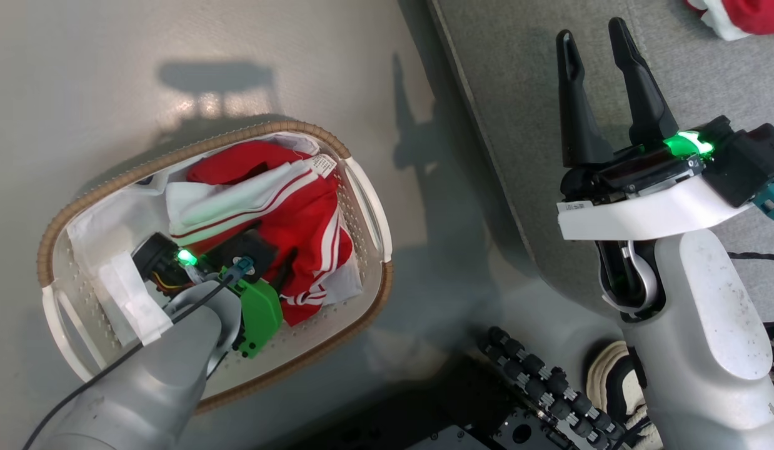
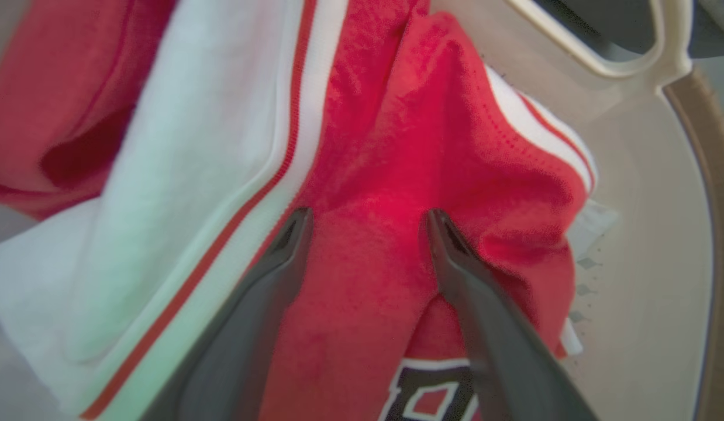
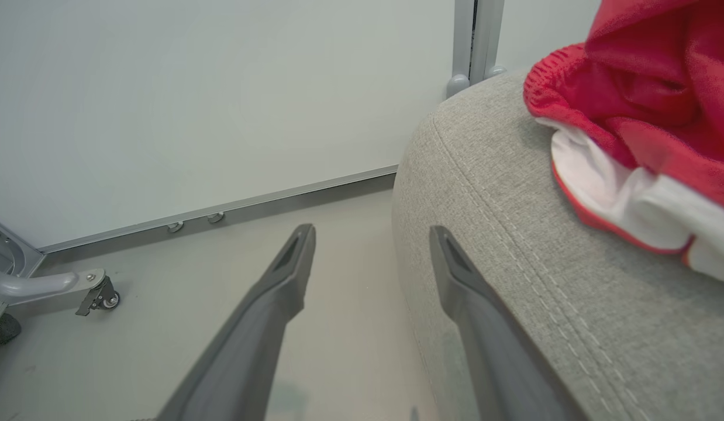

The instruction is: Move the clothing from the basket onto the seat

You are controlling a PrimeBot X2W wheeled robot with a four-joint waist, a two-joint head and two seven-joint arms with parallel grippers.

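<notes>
both sets of jaws stand apart. the left gripper points down into the one basket, fingers astride a fold of red clothing. the right gripper hovers empty at the seat edge, one red garment beyond its fingertips.

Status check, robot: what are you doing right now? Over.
Left end effector open astride red striped clothing in white slotted plastic basket. Right end effector open, empty, over grey woven-fabric seat edge. One red garment already on seat. Path unobstructed.
</notes>
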